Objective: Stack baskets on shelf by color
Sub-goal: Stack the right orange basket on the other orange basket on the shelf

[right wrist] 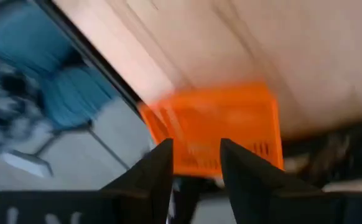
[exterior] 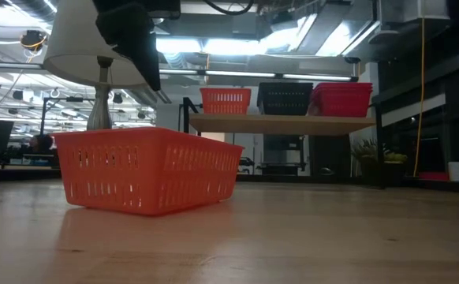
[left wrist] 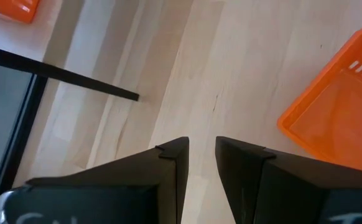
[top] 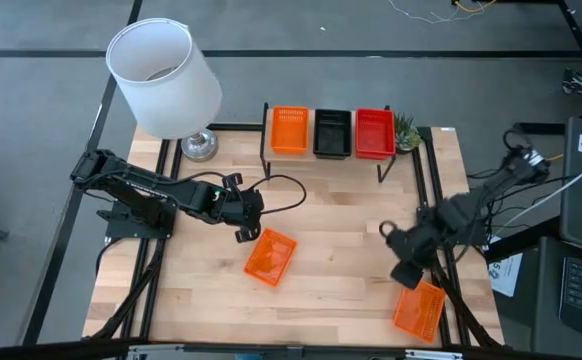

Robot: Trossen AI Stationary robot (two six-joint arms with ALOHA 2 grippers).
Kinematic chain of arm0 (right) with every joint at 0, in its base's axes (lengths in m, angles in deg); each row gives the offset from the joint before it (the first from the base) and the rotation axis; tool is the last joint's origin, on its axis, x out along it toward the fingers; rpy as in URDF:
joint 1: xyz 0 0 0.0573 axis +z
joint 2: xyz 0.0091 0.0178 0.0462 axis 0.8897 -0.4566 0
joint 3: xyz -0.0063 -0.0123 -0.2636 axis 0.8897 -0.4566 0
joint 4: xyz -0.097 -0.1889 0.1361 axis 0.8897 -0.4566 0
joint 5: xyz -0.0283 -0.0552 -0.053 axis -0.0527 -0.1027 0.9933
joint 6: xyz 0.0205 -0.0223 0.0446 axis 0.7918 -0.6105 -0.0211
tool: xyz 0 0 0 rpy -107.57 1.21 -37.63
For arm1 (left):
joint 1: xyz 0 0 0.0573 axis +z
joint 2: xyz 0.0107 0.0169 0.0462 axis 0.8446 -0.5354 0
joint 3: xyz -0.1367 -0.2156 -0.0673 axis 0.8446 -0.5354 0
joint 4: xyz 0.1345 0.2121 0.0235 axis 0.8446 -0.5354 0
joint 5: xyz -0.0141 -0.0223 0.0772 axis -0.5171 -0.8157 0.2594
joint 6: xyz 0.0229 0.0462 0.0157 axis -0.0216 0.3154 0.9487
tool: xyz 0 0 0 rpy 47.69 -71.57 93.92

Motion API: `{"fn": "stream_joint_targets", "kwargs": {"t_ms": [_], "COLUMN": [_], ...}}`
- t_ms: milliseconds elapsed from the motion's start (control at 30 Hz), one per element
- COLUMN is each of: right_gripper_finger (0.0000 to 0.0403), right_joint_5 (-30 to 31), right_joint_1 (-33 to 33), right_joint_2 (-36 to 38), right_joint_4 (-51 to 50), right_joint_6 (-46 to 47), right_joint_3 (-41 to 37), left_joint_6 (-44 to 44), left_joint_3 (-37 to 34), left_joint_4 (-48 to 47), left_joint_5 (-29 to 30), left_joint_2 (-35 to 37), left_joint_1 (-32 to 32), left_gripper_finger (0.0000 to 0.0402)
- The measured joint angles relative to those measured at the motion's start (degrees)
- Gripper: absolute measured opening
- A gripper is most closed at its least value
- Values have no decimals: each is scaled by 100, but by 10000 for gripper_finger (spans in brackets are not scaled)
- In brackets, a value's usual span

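Hovering beside the orange basket [top: 271, 257] — left gripper [top: 243, 232], jaws slightly apart; right gripper [top: 408, 272] jaws apart.

Shelf [top: 321, 160] at table's far edge holds orange stack [top: 290, 130], black stack [top: 332, 133], red stack [top: 374, 132], left to right. Loose orange basket [top: 271, 256] mid-table, just beside left gripper [top: 245, 232]. Second orange basket [top: 419, 308] at near-right corner, tilted, right gripper [top: 407, 274] at its edge. White lamp [top: 164, 78] far left.
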Motion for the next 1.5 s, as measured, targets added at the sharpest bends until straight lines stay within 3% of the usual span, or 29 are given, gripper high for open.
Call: {"fn": "stream_joint_targets", "kwargs": {"t_ms": [167, 367, 667, 900, 1100, 1200, 1367, 1500], "right_gripper_finger": [131, 131, 131, 131, 131, 131, 131, 131], "right_joint_5": [-809, -842, -691, 388, 1890, 3029, 4853, 5049], "right_joint_1": [586, 1109, 1611, 1112, 146, -427, -1338, -1917], "right_joint_2": [-726, -1718, -3189, -3655, -3523, -3529, -3577, -3575], "right_joint_4": [203, 1232, 1334, 1320, 1274, 1446, 2794, 3870], "right_joint_6": [753, 984, 693, -408, -1572, -2099, -2969, -4053], "right_joint_3": [-123, -123, -123, -89, -82, 4, 17, 17], "left_joint_6": [2, 4, 17, 17, 15, 14, 13, 12], "left_joint_3": [0, -2, -2, -2, -2, -2, -2, -2], "left_joint_4": [0, 0, 2, 18, 26, 35, 126, 133], "left_joint_5": [0, 0, 7, 32, 37, 39, 42, 42], "left_joint_2": [0, 0, 0, 0, 0, 0, 0, 0], "left_joint_1": [0, 0, 0, 0, 0, 0, 0, 0], "left_gripper_finger": [73, 73, 73, 73, 73, 73, 73, 73]}}
